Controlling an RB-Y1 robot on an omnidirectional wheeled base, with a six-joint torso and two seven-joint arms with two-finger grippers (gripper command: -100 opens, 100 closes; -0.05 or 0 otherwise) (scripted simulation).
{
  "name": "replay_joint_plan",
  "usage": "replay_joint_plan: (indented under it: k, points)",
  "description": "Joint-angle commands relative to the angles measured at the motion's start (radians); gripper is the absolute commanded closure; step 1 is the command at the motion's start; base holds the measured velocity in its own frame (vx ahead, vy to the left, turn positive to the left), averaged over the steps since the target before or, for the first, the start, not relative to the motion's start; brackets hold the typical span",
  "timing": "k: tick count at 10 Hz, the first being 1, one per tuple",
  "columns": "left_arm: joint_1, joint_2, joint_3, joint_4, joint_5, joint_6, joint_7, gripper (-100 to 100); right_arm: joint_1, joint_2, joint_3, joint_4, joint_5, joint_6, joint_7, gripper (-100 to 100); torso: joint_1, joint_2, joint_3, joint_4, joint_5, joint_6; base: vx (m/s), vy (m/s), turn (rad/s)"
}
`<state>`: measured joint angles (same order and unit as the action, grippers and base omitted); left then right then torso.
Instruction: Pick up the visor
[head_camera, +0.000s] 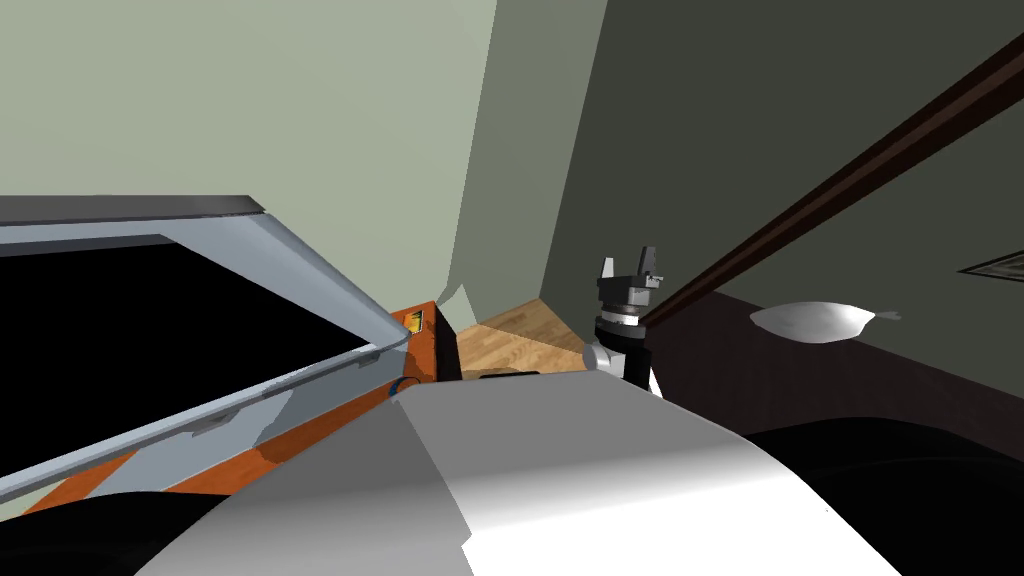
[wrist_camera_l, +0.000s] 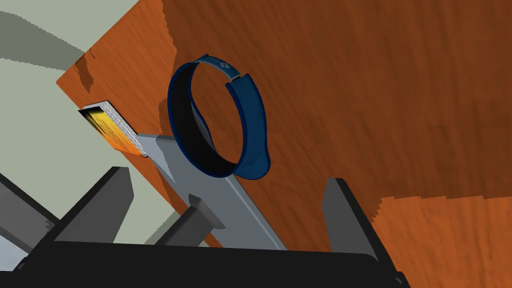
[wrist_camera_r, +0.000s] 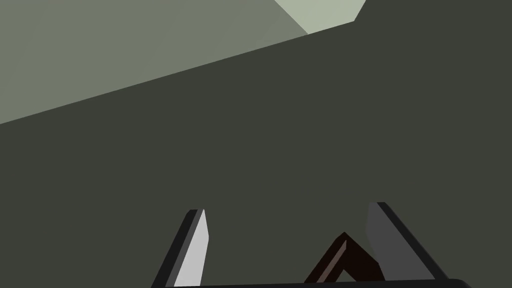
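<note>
On our left side, a grey frame (head_camera: 300, 290) is slanting over an orange-brown wooden top (wrist_camera_l: 350, 100), and one grey bar (wrist_camera_l: 245, 210) of it is running through the left wrist view between our fingers. At that bar's far end a small orange book (wrist_camera_l: 112, 127) is lying close to the top's corner. Next along, the blue visor (wrist_camera_l: 252, 125) is lying on the wood with its band open like a ring and its brim pointing toward our hand. Its near edge is overlapping the bar, and we cannot tell whether the two are touching. We are hovering the left gripper (wrist_camera_l: 227, 175) short of the visor with its fingers spread wide and nothing between them. That width, we are judging, is meant to let one side of the band slip in before we close. The grasp is not yet made, and the bar is looking like the thing most likely to catch a finger on the way in. Farther right, we are holding the right gripper (head_camera: 630, 272) raised beside a dark brown beam (head_camera: 850, 170), fingers parted and empty, probably so that it is not crowding the working arm.
</note>
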<state>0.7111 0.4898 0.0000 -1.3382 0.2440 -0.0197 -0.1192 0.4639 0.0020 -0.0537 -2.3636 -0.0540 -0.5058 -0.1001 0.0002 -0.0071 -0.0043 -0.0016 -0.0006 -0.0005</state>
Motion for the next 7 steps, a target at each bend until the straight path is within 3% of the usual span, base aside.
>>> replay_joint_plan:
  k: [1, 4, 5, 6, 7]
  points:
    - [0.017, 0.018, -0.007, 0.04, 0.012, 0.024, -0.003, -100, 0.0, 0.0, 0.0, 0.0, 0.0, 0.0, 0.0, 0, 0.0, 0.0, 0.0, 0.0, 0.0, 0.0, 0.223, 0.016, 0.002]
    - [0.029, 0.037, -0.018, 0.088, 0.023, 0.048, -0.008, -100, 0.0, 0.0, 0.0, 0.0, 0.0, 0.0, 0.0, 0, -0.001, -0.002, -0.001, 0.0, 0.0, 0.0, 0.188, -0.015, 0.012]
    - [0.019, 0.031, -0.018, 0.09, 0.02, 0.036, -0.007, -100, 0.0, 0.0, 0.0, 0.0, 0.0, 0.0, 0.0, 0, -0.002, -0.001, 0.0, 0.0, 0.0, 0.0, 0.068, -0.016, 0.005]
    - [0.018, 0.031, -0.018, 0.094, 0.02, 0.037, -0.008, 0, 0.0, 0.0, 0.0, 0.0, 0.0, 0.0, 0.0, 0, -0.002, 0.004, 0.002, 0.001, 0.0, 0.0, 0.014, -0.002, 0.0]
    - [-0.008, 0.018, -0.018, 0.127, 0.009, 0.032, -0.007, -100, 0.0, 0.0, 0.0, 0.0, 0.0, 0.0, 0.0, 0, -0.001, 0.008, 0.005, 0.002, 0.0, 0.0, 0.004, 0.015, -0.026]
